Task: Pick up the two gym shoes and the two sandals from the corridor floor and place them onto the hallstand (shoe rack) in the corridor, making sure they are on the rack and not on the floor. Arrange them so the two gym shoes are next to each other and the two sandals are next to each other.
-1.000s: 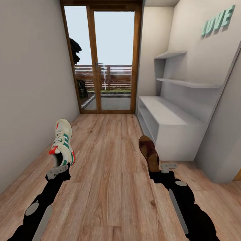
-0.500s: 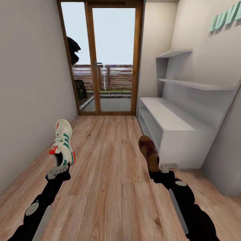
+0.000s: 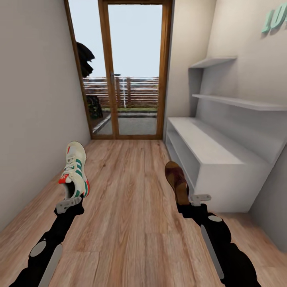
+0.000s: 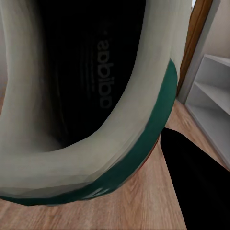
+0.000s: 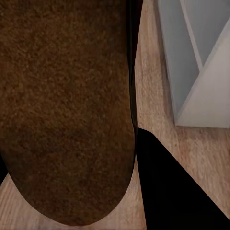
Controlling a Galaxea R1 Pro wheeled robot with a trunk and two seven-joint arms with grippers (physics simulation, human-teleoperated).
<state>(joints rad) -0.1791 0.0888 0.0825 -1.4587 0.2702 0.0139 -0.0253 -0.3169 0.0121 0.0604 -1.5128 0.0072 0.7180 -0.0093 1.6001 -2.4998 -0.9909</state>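
Left hand (image 3: 70, 202): fingertips hidden behind gym shoe (image 3: 75, 170) heel. Right hand (image 3: 187, 202): fingertips hidden under sandal (image 3: 176, 181). Left wrist view: gym shoe (image 4: 91, 100) cut off by frame, toe unseen. Right wrist view: sandal (image 5: 64, 110) cropped, strap unseen. Green wall lettering (image 3: 274, 19) cut off at frame edge. Hallstand (image 3: 223, 159) partly out of frame.

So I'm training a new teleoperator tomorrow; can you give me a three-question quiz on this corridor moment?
1. True or false: the sneaker is held by the left gripper.
2. What does the right gripper hold? A) sneaker B) sandal C) nothing
3. Fill in: the rack stands along the corridor's ___ wall in the head view.

Key: 1 true; 2 B, the sandal; 3 right.
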